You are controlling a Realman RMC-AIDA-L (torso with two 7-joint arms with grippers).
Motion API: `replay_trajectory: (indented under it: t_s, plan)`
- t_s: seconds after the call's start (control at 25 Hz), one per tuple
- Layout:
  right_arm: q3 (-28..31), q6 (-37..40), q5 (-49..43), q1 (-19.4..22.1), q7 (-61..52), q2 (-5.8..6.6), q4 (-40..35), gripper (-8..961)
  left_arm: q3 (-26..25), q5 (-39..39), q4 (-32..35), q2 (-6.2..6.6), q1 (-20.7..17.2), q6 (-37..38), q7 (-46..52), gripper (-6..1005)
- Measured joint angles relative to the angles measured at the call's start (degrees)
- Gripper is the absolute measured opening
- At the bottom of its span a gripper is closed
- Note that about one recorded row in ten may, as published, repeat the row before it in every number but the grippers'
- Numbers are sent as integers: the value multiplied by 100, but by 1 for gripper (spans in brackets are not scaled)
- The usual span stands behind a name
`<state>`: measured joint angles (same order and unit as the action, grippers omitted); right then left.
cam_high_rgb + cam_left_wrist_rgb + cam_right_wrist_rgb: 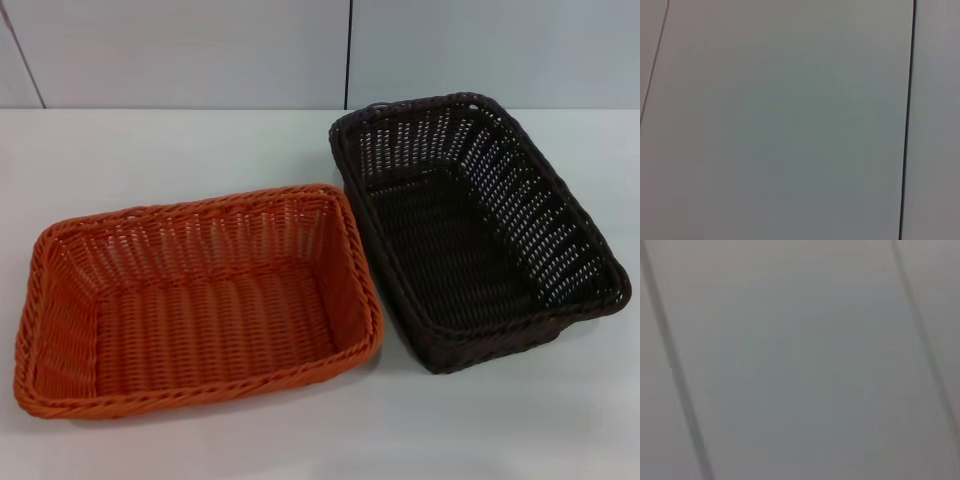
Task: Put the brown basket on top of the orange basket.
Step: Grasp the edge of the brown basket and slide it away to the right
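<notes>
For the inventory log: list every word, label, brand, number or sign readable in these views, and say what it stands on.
None: no text shows in any view.
The orange basket has plain weave, no tag or label.
The brown basket has plain weave, no tag or label.
The white table and the wall panels have no markings.
Both wrist views show only blank panels with seams.

head camera overlooks table (pixel 300 440), wrist cameras face panels

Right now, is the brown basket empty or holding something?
Empty: the brown basket sits upright, its woven floor bare, beside the orange basket.
</notes>
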<state>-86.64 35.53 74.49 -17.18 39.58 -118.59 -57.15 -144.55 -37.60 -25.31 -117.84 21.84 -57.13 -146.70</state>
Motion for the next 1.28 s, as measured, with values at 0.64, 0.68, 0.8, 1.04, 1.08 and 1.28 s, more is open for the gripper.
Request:
replay_trajectory:
  t_s: [0.64,0.68,0.8,1.04,1.08,1.28]
  plan:
    - [-1302,431,-281,200,-545,25,-1610,637,-143,-2,0,26,-25,-94,-20,761]
    - [-1330,428,-467,202,-760,26,-1668,637,-144,-1,0,29,-17,-96,-23,761]
    - [-1433,129,-944,245,-1125,33,-1993,637,-144,-2,0,33,-5,-97,-28,761]
    - [-1118,-1194,-1014,278,-846,41,-2425,637,-144,-1,0,34,3,-99,-34,761]
    - [-1118,-1194,-1014,278,-846,41,-2425,637,-144,-1,0,35,5,-103,-34,761]
    - [-793,-2278,-1209,288,-831,51,-2784,636,-144,-1,0,26,13,-108,-34,761]
